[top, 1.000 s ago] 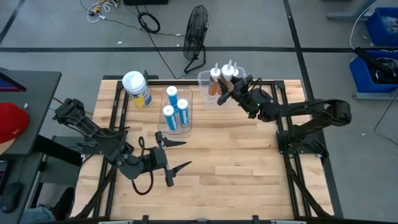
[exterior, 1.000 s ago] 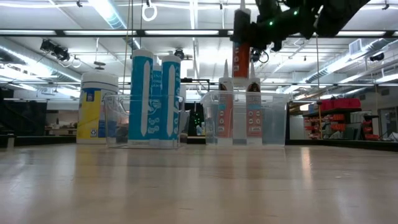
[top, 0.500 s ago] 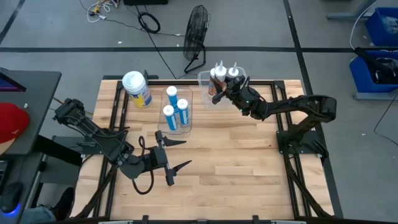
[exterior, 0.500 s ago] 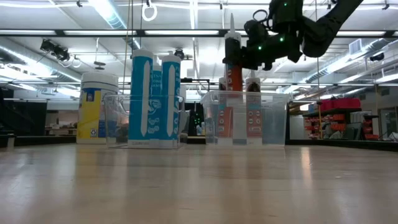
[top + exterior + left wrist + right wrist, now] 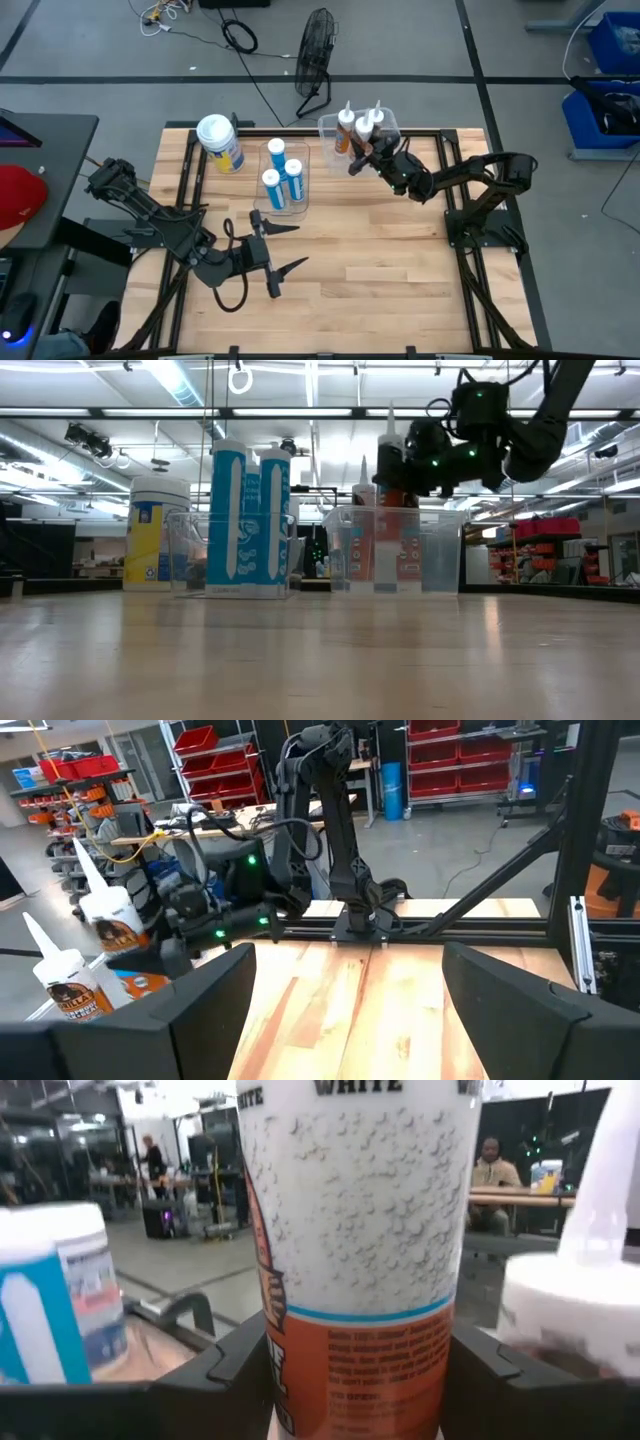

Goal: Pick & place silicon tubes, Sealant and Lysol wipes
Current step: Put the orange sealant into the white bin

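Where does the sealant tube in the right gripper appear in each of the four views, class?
High view: sealant tube at the clear bin's near edge, in the right gripper.
Low view: upper centre-right, standing above the same bin.
Left wrist view: cannot tell it from the other tubes.
Right wrist view: fills the centre.
Shared landmark: the clear bin.
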